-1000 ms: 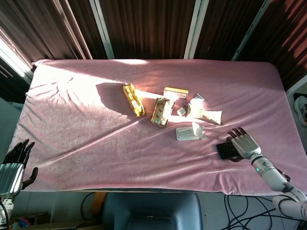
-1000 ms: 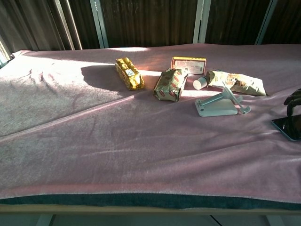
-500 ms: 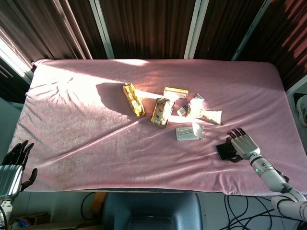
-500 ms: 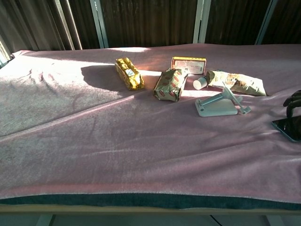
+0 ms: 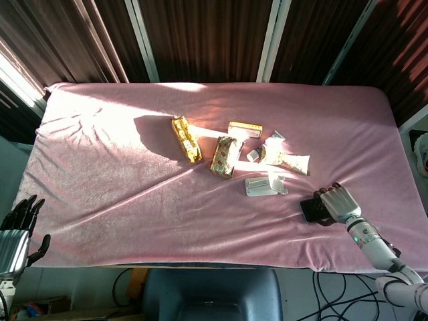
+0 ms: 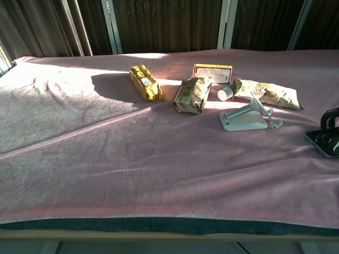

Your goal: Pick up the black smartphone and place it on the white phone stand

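The black smartphone (image 5: 309,210) lies flat on the pink cloth near the table's right front edge; the chest view shows its screen (image 6: 323,142) at the far right border. My right hand (image 5: 338,202) covers the phone's right part, with its fingers curled down over the far edge and gripping it. Dark fingertips (image 6: 329,118) touch that edge in the chest view. The white phone stand (image 5: 265,185) sits a short way left of and beyond the phone, its bracket (image 6: 247,118) tilted up. My left hand (image 5: 16,231) hangs beside the table's front left corner, holding nothing with its fingers apart.
Behind the stand lie a crumpled snack bag (image 5: 289,159), a small white cup (image 6: 224,93), a flat orange box (image 5: 245,129), a green-brown packet (image 5: 224,156) and a yellow packet (image 5: 186,138). The pink cloth (image 5: 120,194) covers the whole table.
My right hand's fingers went from spread flat to curled down around the phone. The left hand has sunk slightly lower at the frame's left edge.
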